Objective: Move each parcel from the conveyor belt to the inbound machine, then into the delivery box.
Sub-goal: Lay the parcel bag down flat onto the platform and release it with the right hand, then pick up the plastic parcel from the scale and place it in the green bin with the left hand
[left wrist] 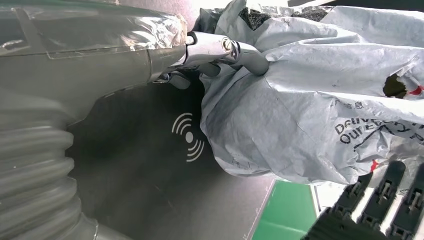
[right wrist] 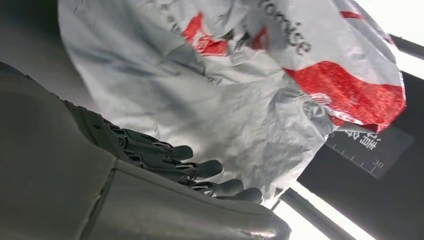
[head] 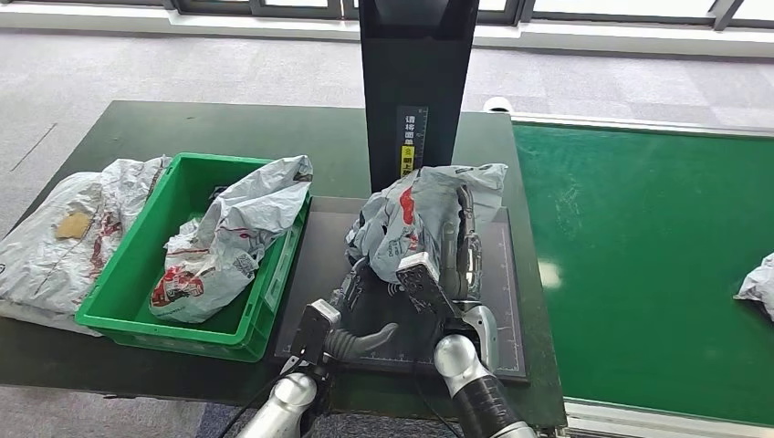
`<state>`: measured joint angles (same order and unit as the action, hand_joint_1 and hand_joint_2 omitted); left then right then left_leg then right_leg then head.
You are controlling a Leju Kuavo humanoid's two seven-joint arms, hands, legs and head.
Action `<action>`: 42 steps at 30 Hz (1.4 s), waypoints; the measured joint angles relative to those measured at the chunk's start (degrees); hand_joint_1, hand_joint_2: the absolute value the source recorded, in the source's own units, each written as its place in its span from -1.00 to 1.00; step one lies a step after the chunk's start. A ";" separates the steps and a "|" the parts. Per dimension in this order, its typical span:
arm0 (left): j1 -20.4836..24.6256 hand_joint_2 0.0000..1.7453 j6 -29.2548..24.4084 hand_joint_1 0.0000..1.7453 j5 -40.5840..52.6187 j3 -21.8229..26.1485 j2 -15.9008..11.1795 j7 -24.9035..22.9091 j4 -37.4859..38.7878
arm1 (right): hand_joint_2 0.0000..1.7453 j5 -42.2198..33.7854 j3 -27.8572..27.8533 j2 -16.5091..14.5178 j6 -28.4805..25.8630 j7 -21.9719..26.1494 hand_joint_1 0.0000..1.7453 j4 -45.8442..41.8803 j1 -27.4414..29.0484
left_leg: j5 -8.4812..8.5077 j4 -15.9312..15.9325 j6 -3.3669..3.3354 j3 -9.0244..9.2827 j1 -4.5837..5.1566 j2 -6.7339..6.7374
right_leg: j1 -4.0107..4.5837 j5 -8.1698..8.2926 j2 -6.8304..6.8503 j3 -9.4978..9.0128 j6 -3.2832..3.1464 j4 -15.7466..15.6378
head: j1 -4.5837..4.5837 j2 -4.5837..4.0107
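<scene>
A crumpled grey parcel [head: 415, 214] with red print is over the black scanning plate [head: 497, 301] of the inbound machine [head: 415, 82]. My right hand [head: 452, 260] grips its right side, fingers curled against the bag. My left hand [head: 342, 306] is at the parcel's lower left edge. In the left wrist view the left hand's fingertips touch the parcel [left wrist: 300, 115], and the right hand's dark fingers [left wrist: 380, 200] show beyond it. In the right wrist view the right hand [right wrist: 100, 190] has its fingers [right wrist: 200, 167] against the parcel [right wrist: 225, 100].
The green delivery box [head: 123, 278] stands left of the plate with one parcel [head: 228, 237] in it. Another parcel [head: 55, 237] lies on the table left of the box. The green conveyor belt [head: 639, 255] runs on the right, with a parcel [head: 759, 285] at its right edge.
</scene>
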<state>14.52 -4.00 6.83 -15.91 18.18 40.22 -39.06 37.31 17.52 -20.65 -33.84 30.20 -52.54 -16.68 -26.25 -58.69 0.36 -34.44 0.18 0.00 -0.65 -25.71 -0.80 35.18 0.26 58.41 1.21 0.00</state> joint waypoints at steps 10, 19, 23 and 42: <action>-0.53 1.00 -13.85 -1.00 7.34 -0.35 -0.36 0.04 -4.18 | -1.00 -0.21 -12.15 1.56 -6.47 9.44 -1.00 -34.77 10.75 | -0.04 -0.08 -0.10 -0.24 0.06 -0.34 | -0.05 -0.02 0.41 0.08 0.02 -0.02 | -0.01 0.00; 4.65 1.00 -23.65 -1.00 13.90 -3.33 0.68 0.01 -6.54 | 1.00 -2.19 -17.91 1.81 -6.41 9.92 -1.00 -56.94 15.18 | 0.04 -0.08 -0.31 -0.20 0.14 -0.26 | -0.14 0.00 0.46 0.05 0.15 -0.02 | -0.01 0.00; 9.37 1.00 -25.95 -1.00 13.02 -5.43 2.03 0.00 -4.16 | 1.00 -2.39 -17.61 1.81 -6.37 9.90 -1.00 -60.48 15.77 | 0.06 -0.08 -0.33 -0.13 0.16 -0.25 | -0.16 0.08 0.42 -0.02 0.17 -0.02 | -0.01 0.00; 17.30 1.00 -34.29 -1.00 26.94 -18.97 3.04 -19.93 7.42 | 1.00 -1.99 -17.61 1.81 -6.29 9.88 -1.00 -61.73 16.02 | 0.09 -0.09 -0.37 -0.16 0.20 -0.27 | -0.19 0.09 0.44 -0.02 0.19 -0.02 | -0.01 0.00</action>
<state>31.81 -38.29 33.77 -34.88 21.22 20.29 -31.64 35.32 -0.09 -18.84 -40.13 40.09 -114.27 -0.66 -26.15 -58.77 0.00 -34.60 0.38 -0.27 -0.84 -25.62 -0.35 35.15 0.45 58.39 1.20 0.00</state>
